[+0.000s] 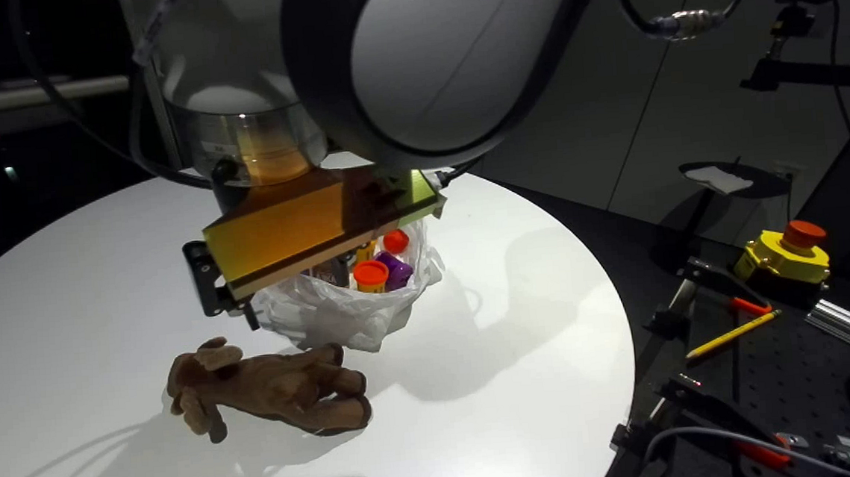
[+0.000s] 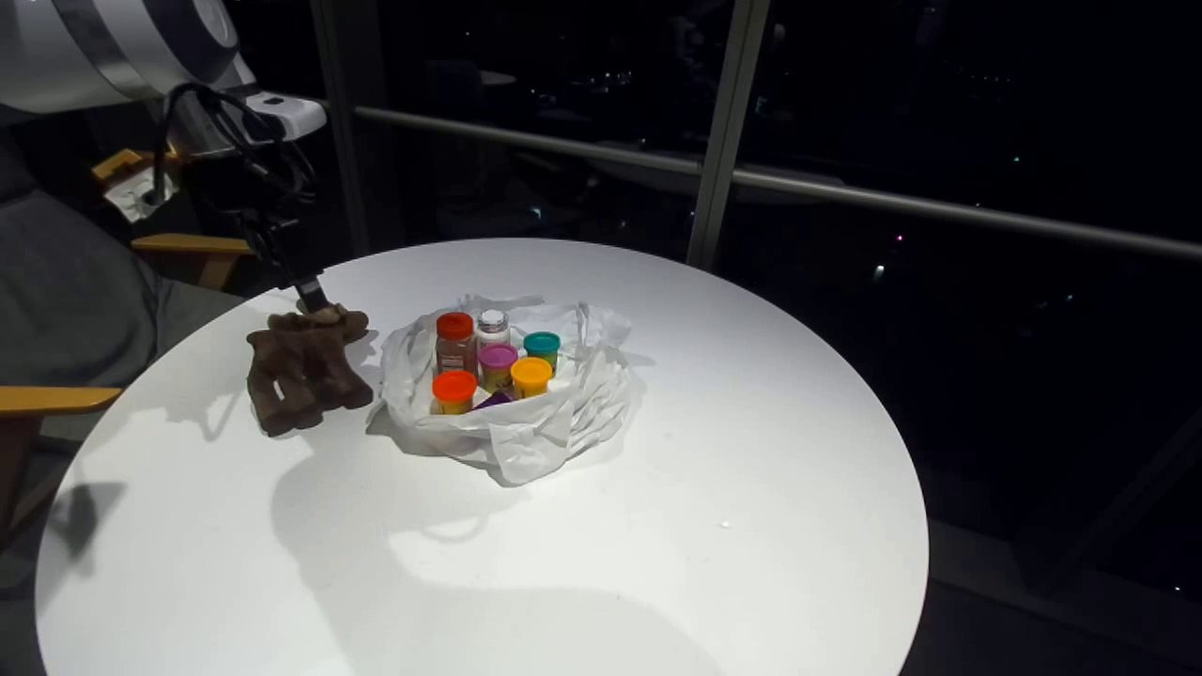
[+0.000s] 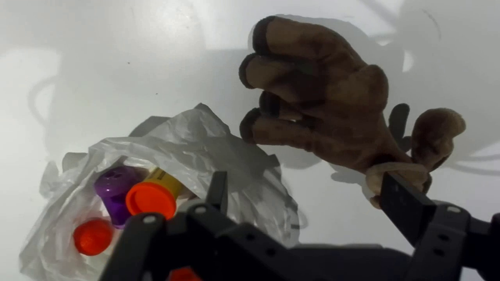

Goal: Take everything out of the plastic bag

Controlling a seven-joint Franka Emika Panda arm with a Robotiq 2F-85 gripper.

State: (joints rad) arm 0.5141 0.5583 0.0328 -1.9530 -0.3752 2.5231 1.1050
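Observation:
The brown plush toy (image 1: 278,391) lies on the table beside the plastic bag, outside it. Thin, wrinkled white film forms the plastic bag (image 2: 554,437), its mouth spread wide. Several containers stand or lean in it, among them a red-lidded jar (image 2: 455,347), a white-capped jar (image 2: 493,329), a teal-lidded cup (image 2: 542,347) and an orange-lidded cup (image 3: 151,200). My gripper (image 3: 304,185) is open over the toy's head end, with nothing between its fingers. In the wrist view one finger overlaps an ear of the toy; whether they touch I cannot tell. The other finger overlaps the bag's edge.
Everything rests on a round white table (image 2: 732,582). A chair (image 2: 66,399) with wooden armrests stands by its edge. Off the table are a yellow emergency stop (image 1: 785,254) and a pencil (image 1: 733,334). Large windows lie behind.

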